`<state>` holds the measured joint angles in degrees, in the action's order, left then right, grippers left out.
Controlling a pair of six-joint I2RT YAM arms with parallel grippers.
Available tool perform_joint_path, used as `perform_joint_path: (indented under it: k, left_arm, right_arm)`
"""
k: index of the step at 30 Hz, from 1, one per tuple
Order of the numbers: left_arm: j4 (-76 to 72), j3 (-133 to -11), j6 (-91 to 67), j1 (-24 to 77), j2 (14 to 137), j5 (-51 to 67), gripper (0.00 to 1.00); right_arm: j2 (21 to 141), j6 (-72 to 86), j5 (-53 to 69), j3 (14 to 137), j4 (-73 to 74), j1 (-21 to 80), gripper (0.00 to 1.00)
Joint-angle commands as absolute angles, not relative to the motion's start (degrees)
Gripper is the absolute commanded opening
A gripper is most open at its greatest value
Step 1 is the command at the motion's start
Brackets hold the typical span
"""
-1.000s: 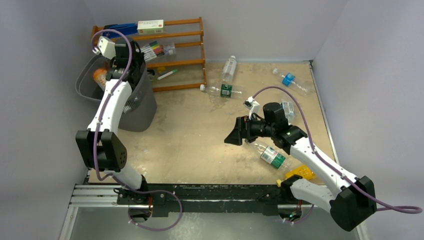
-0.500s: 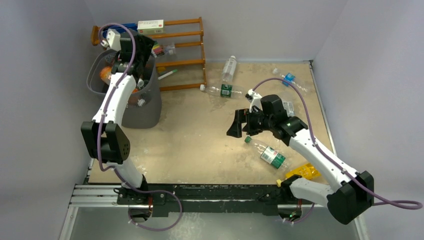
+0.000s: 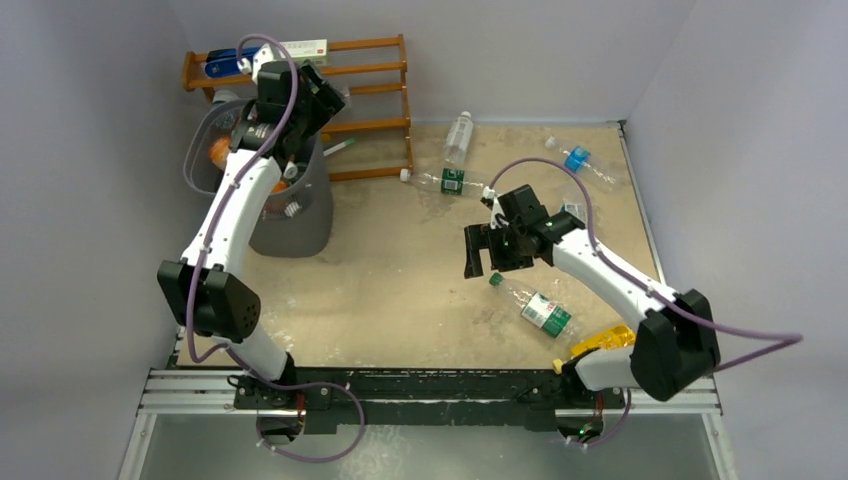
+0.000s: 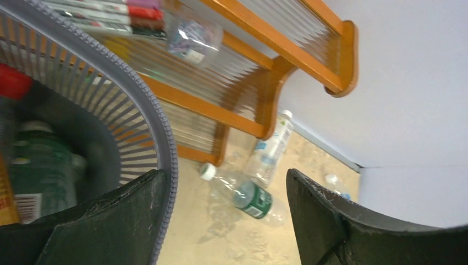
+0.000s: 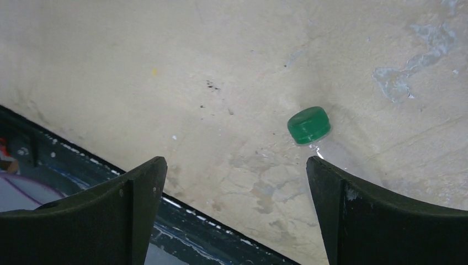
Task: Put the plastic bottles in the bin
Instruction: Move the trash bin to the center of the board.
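1. The left hand (image 4: pixel 223 176) is spread wide and carries nothing. It hangs right at the rim of the tapered grey plastic bin with slotted walls (image 4: pixel 160 127), one finger over the inside and the other out past the rim.
2. Under that inner finger a dark green bottle (image 4: pixel 38 165) lies down in the bin.
3. Over to the right hand (image 5: pixel 236 163): it is wide open too, empty, and low over the beige desk (image 5: pixel 165 66).
4. Its likely target is the clear plastic bottle with the green label (image 3: pixel 535 305), lying flat on the desk. The bottle's green cap (image 5: pixel 308 125) sits just ahead of one fingertip, well off the middle of the gap.
5. Danger here! If the right hand closes from this spot, the nearer finger would probably hit first and shove the bottle aside. It is round and looks light, so it could roll or spin away.
6. A pinch at the cap end alone looks risky too, because the long body could swing and slip free.
7. On the left, that rim is very close, so a sideways sweep could hook it and drag or tip the bin.
8. The orange wooden rack (image 4: pixel 265 110) stands just beyond the left hand, something else to clip.
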<state>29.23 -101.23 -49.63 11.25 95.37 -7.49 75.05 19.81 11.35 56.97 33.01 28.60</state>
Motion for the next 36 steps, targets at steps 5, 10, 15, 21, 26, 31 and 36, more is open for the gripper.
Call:
perform_joint_path:
  k: [5, 10, 15, 21, 26, 31, 36]
  left_arm:
    - [31.1, -98.1, -43.2, 5.2, 90.8, -7.4, 0.80]
    - [31.5, -97.6, -42.7, 4.7, 90.0, -8.5, 0.81]
    - [33.1, -98.4, -42.3, 4.7, 88.4, -8.3, 0.82]
    - [36.5, -100.6, -40.3, 4.7, 85.5, -6.8, 0.83]
    - [37.9, -101.3, -39.7, 4.8, 83.1, -5.1, 0.84]
    - [38.2, -100.3, -40.0, 5.5, 81.4, -3.6, 0.84]
    - [37.2, -97.6, -40.3, 5.9, 78.7, -3.0, 0.85]
  right_arm:
    - [80.7, 18.6, 7.5, 59.2, 34.7, 28.8, 1.00]
    - [83.9, 17.8, 7.2, 60.8, 36.8, 28.9, 1.00]
    - [89.3, 16.3, 4.0, 62.9, 38.4, 28.9, 1.00]
    - [94.5, 16.0, 1.2, 63.6, 37.6, 28.9, 1.00]
    - [96.5, 15.3, 1.2, 64.1, 37.7, 28.9, 1.00]
    - [99.0, 15.1, 0.6, 64.2, 37.3, 29.3, 0.89]
    - [100.8, 14.7, -0.3, 65.9, 37.9, 29.6, 0.71]
